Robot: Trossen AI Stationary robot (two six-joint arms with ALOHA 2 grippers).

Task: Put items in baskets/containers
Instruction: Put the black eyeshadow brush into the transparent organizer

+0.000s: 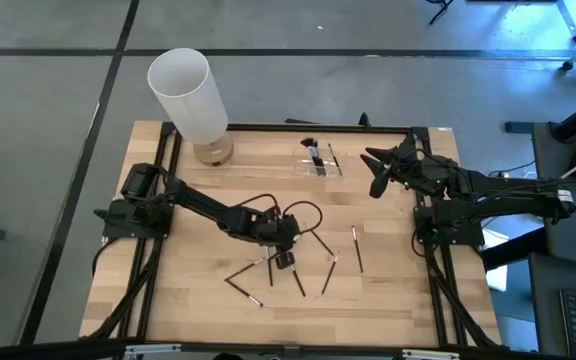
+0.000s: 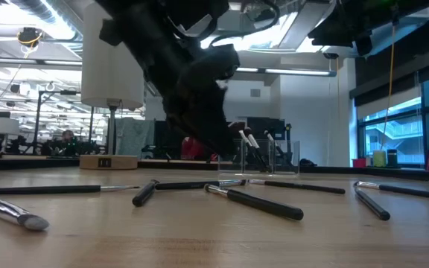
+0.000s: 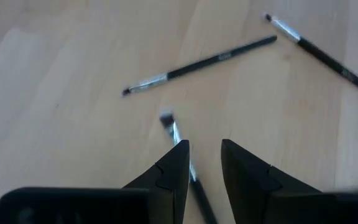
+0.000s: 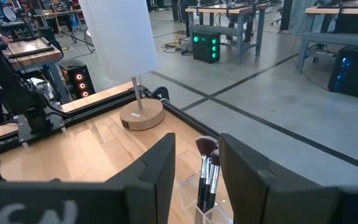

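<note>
High view showed me the job only partly done: the clear organizer [image 1: 321,160] sat in the upper middle of the frame near the table's far edge, with a couple of brushes [image 1: 312,152] already standing in it, while the loose brushes [image 1: 358,248] were scattered across the lower middle of the wooden table [image 1: 408,300]. I counted roughly half a dozen of them there, though a few overlapped under the arm and I could not be sure of the number. My left gripper [image 1: 284,258] was down among that scatter, lower centre of the frame. In the left wrist view its fingers [image 3: 174,168] stood parted with a narrow gap, and a silver-ferruled brush [image 3: 182,155] ran up from beside the left-hand finger, not pinched; two more brushes lay in the upper half of that frame. I judged the claw released and lined up for a pick, not holding anything. My right gripper [image 1: 378,180] waited at the upper right of the high view, just right of the organizer, and its wrist view showed its fingers [image 4: 157,174] partly open and empty, the stored brushes visible in the gap. The white cylinder [image 1: 188,95] stood at the upper left, untouched by either arm. Most of the work, I reckoned, was left.
</note>
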